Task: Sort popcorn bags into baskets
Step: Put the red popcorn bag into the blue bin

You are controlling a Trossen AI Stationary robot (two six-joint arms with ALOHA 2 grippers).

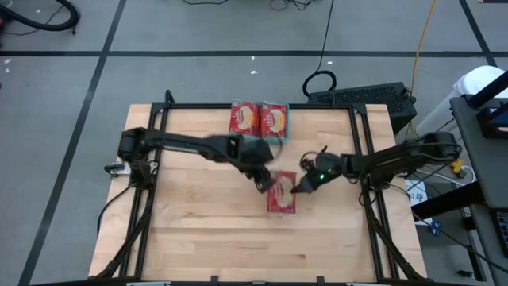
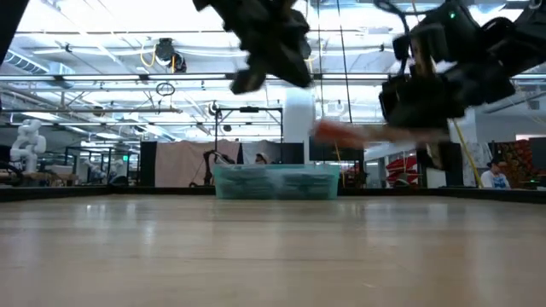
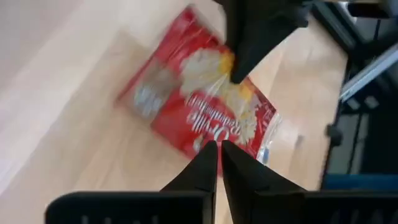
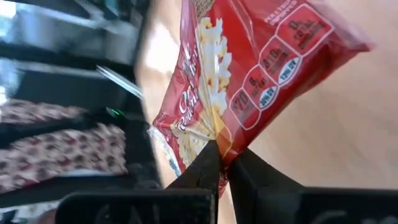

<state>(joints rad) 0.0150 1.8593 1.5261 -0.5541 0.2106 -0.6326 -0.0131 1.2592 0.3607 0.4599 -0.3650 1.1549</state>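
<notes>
The right hand [image 1: 297, 189] sits near the middle of the tabletop [image 1: 198, 230], reaching in from three o'clock, its fingers [image 4: 214, 163] pinched together on the edge of a red popcorn bag [image 1: 281, 195]. In the right wrist view the bag's crimped edge sits right between the fingertips and the packet fans outward from them. Seen from above, the bag lies just at the nine o'clock side of this hand, touching it.

The left hand [image 1: 262, 184] comes in from ten o'clock and hangs at the bag's upper left corner, its fingers [image 3: 205, 168] pressed together with nothing between them; in its wrist view the bag lies beyond the tips, not in them.

The bag shows its printed face, with the cream popcorn picture in the middle. From above, its long axis runs roughly twelve to six. In the low view the bag [image 2: 341, 132] is a blurred red streak under the right hand, seemingly off the tabletop; how high cannot be told.

At twelve o'clock, at the far edge of the tabletop, the teal basket [image 1: 283, 137] holds two more popcorn bags [image 1: 244, 119] side by side, face up, and they cover most of it. In the low view its wall [image 2: 275, 182] hides its contents.
</notes>
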